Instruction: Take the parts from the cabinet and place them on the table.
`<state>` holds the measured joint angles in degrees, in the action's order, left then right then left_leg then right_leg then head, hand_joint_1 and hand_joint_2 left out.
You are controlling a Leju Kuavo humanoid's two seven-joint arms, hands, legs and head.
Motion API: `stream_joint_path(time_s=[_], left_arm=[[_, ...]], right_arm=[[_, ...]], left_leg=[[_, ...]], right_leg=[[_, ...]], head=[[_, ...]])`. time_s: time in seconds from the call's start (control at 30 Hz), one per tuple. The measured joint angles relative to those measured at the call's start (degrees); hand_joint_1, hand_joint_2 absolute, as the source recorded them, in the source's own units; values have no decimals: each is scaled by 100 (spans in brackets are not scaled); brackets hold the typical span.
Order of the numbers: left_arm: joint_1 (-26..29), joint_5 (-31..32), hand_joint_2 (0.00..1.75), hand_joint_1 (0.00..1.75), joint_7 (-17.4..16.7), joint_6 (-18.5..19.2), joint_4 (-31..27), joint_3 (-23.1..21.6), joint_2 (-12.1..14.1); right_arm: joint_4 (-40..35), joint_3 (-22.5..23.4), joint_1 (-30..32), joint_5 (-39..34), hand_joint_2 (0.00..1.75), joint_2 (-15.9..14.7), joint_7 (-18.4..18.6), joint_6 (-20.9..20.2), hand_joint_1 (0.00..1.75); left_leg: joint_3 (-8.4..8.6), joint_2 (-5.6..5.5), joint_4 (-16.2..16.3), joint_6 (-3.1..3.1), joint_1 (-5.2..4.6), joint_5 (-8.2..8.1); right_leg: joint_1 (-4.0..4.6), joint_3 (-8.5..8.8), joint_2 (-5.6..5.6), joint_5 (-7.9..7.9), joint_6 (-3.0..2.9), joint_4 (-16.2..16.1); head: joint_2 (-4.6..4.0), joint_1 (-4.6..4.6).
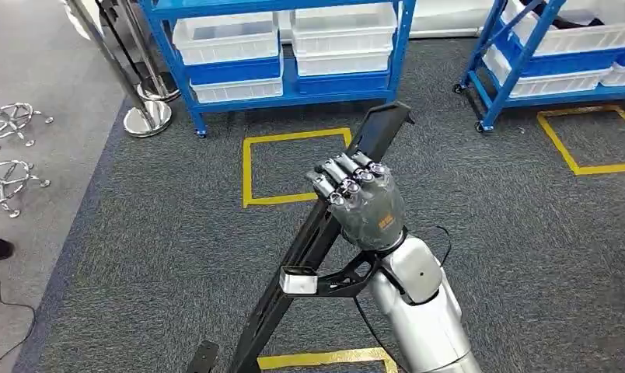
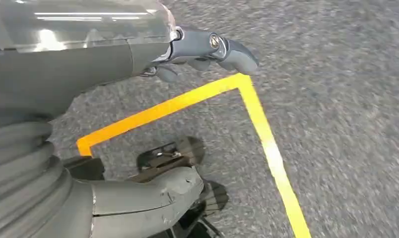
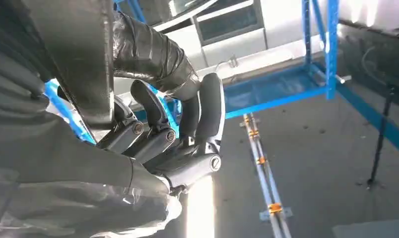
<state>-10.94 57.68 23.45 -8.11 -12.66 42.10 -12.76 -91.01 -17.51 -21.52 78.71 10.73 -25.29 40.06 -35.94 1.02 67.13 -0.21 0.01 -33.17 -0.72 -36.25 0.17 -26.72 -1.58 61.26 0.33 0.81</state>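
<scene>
1. The right hand (image 1: pixel 361 200) has its fingers wrapped tight around a long black part (image 1: pixel 317 241).
2. The part slants up toward the blue rack (image 1: pixel 286 85), over the grey carpet (image 1: pixel 177 249).
3. The left hand (image 2: pixel 187 49) hangs over a yellow line (image 2: pixel 257 119), fingers apart, holding nothing.

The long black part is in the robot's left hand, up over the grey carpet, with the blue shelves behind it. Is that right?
Not quite: it is the right hand that grips the long black part, as the head view shows. The left hand holds nothing. The rest is right: the part is up over the grey carpet, with the blue shelves behind it.
</scene>
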Motion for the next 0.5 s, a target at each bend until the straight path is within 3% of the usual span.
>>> stream_joint_path(time_s=[0.07, 0.1, 0.13, 0.2, 0.23, 0.27, 0.33, 0.4, 0.43, 0.47, 0.5], left_arm=[[-19, -13, 175, 0, 24, -4, 0, -13, 4], [-35, -11, 175, 0, 31, -4, 0, -13, 4], [-57, -11, 175, 0, 42, -9, 0, -20, 9], [-113, -7, 175, 0, 57, -17, 0, -26, 24], [-137, -7, 175, 0, 59, -20, 0, -28, 37], [-152, -7, 175, 0, 57, -20, 0, -28, 59], [-170, -7, 175, 0, 57, -28, 0, -31, 68], [-199, -11, 175, 0, 57, -44, 0, -44, 72], [-228, -15, 175, 0, 57, -53, 0, -50, 72], [-247, -15, 175, 0, 57, -63, 0, -55, 74], [-263, -15, 175, 0, 55, -66, 0, -57, 87]], right_arm=[[0, 2, -2, -15, 175, 0, -59, 0, 175], [0, 2, -4, -20, 175, 0, -92, 0, 175], [0, 2, -12, -24, 175, 0, -111, 0, 175], [-11, 4, -46, -28, 175, 9, -116, 0, 175], [-17, 2, -70, -30, 175, 17, -118, 0, 175], [-20, 4, -91, -37, 175, 28, -118, 0, 175], [-28, 4, -104, -46, 175, 48, -131, 0, 175], [-44, 11, -103, -46, 175, 50, -170, 0, 175], [-59, 26, -101, -46, 175, 50, -179, 0, 175], [-72, 35, -125, -52, 175, 50, -190, 2, 175], [-77, 39, -140, -57, 175, 59, -201, 2, 175]], left_leg=[[-360, -27, 790, -4, 6, -300], [-431, -36, 934, 16, 6, -290], [-369, -47, 792, 47, 5, -130], [68, -154, -85, 136, -7, 390], [296, -388, -579, 186, -22, 586], [357, -567, -681, 204, -11, 503], [382, -492, -783, 221, -58, 536], [414, -384, -883, 250, -68, 592], [461, -274, -1007, 250, 0, 672], [466, -242, -1062, 278, -14, 698], [448, -175, -1060, 297, -19, 714]], right_leg=[[23, -29, 92, 18, -25, 2], [33, -38, 144, 30, -32, 2], [40, -39, 204, 38, -33, 2], [51, -23, 325, 58, -27, 2], [37, -21, 367, 67, -19, -2], [37, -42, 406, 96, 20, -8], [-22, -110, 527, 151, 105, -11], [-23, -114, 635, 215, 199, -80], [-12, -121, 473, 157, 173, -16], [8, -208, 272, -3, 182, 141], [8, -384, 143, -252, 201, 513]], head=[[0, 0], [0, 0], [0, 0], [0, 0], [0, 0], [0, -2], [0, 0], [0, 0], [0, -2], [0, -4], [0, -2]])
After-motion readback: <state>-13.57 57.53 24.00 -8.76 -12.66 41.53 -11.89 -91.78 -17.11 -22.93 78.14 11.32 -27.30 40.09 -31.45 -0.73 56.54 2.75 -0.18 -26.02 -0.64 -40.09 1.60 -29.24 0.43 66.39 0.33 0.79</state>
